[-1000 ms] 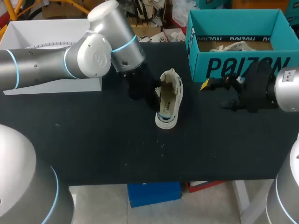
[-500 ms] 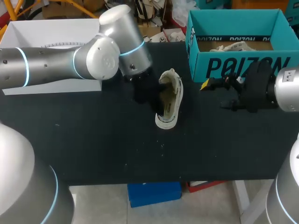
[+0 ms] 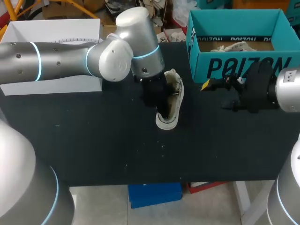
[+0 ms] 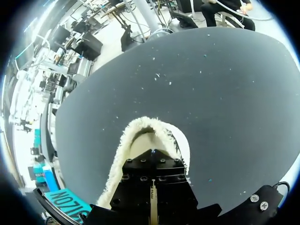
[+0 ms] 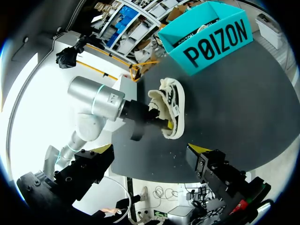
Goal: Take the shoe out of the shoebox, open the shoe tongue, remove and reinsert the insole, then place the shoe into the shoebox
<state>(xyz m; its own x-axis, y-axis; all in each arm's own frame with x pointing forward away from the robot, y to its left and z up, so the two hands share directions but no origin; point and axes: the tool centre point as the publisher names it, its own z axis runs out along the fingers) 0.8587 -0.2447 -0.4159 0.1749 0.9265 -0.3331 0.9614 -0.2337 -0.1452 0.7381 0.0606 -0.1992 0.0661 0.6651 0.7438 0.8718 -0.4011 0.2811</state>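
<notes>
The shoe (image 3: pixel 169 105) is out, upright just beside the shoebox (image 3: pixel 239 65), with the left gripper (image 3: pixel 154 96) poked into it (I cannot see if it pinches anything) and the right gripper (image 3: pixel 214 96) spread wide near the shoebox, so the insole job and putting back seem left.

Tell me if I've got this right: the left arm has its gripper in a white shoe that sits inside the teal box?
Not quite. The left gripper is in the white shoe, but that shoe lies on the black table, outside the teal box, as the head view shows.
</notes>
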